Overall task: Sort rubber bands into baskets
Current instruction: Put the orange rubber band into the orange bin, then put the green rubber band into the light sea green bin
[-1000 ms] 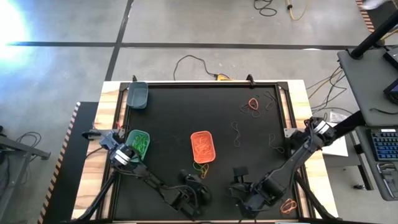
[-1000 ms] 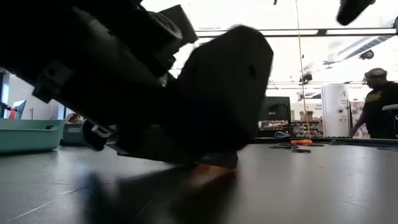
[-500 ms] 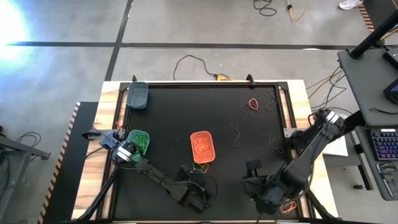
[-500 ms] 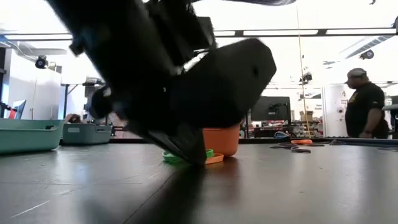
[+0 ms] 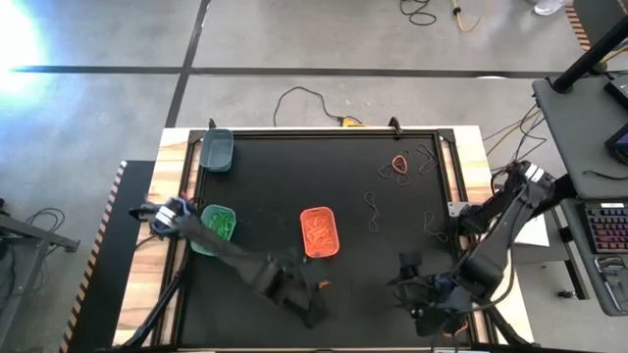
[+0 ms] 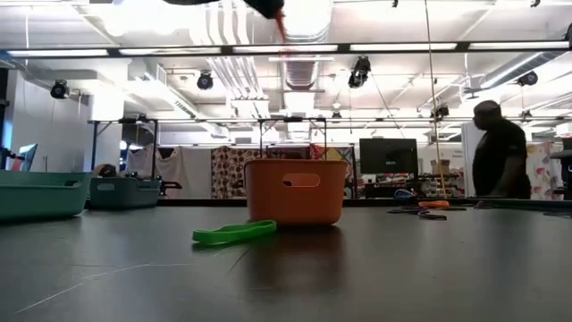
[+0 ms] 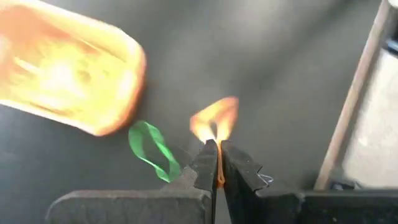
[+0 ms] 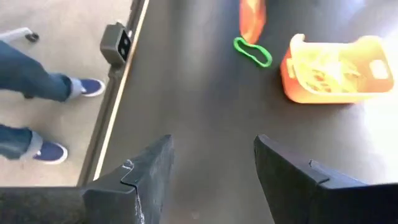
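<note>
Now — left arm is carrying an orange band toward the orange basket.

The left gripper (image 7: 217,163) is holding its fingers (image 7: 204,168) pinched together on an orange rubber band (image 7: 215,121), the loop sticking out just past the tips. The orange basket (image 7: 68,81) is lying ahead of the fingers and off to one side; a green rubber band (image 7: 152,149) is resting on the counter (image 5: 265,186) between basket and fingertips. Judgement: swinging over the basket's middle before releasing should stop the loop catching the rim. The green one is likely going to the light green basket (image 5: 214,226) afterward. The right gripper (image 8: 211,171) is waiting low over the near counter, fingers spread wide, holding nothing.
</note>
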{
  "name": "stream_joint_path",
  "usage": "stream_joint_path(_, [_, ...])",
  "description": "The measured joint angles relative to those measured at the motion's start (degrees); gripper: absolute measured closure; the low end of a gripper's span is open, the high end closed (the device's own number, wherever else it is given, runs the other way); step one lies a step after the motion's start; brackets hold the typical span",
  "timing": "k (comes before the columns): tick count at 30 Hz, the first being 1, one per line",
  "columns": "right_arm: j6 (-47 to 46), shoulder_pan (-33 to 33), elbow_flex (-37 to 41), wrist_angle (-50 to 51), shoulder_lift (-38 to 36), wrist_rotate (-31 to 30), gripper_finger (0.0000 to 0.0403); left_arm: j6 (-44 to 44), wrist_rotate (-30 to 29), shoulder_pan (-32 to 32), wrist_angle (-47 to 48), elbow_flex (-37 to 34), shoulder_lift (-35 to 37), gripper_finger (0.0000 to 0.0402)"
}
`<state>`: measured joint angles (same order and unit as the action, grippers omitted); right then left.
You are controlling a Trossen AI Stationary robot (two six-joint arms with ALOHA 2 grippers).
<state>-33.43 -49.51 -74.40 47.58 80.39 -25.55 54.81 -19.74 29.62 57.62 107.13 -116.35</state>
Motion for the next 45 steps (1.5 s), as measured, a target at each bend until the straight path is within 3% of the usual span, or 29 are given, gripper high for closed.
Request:
stream_joint_path(6, [-2.3, -0.2, 6.1, -10.6, 2.7, -1.4, 0.0188, -9.8, -7.0, -9.9, 2.8, -2.1, 4.7, 0.0401])
stream_joint_path(10, [-4.4, -0.2, 6.8, -11.0, 3.6, -1.4, 0.0188, -19.3, -4.5, -15.3, 1.9, -7.2, 4.2, 0.0401])
stream_joint_path(14, [-7.2, -0.2, 7.1, -11.1, 3.7, -1.5, 0.0188, -27.1, -0.5, -17.2, -8.8, -14.0, 3.9, 0.0401])
stream_joint_path(24, [-9.6, -0.1, 7.2, -11.1, 3.7, -1.6, 0.0188, -19.7, -4.0, -17.7, -25.2, -29.2, 3.9, 0.0397])
stream_joint_path(29, [-9.0, 0.4, 7.2, -11.0, 3.7, -2.7, 0.0188, -17.7, -3.4, -17.8, -25.9, -29.9, 3.9, 0.0348])
stream_joint_path(39, [-5.0, 1.2, 7.3, -11.0, 3.7, -4.5, 0.0188, -20.1, 2.3, -12.3, -19.7, -22.1, 8.7, 0.0196])
stream_joint_path(45, [-4.0, 1.2, 7.6, -11.0, 4.1, -4.6, 0.0188, -7.4, -5.8, -3.2, -19.3, -25.8, 9.8, 0.0151])
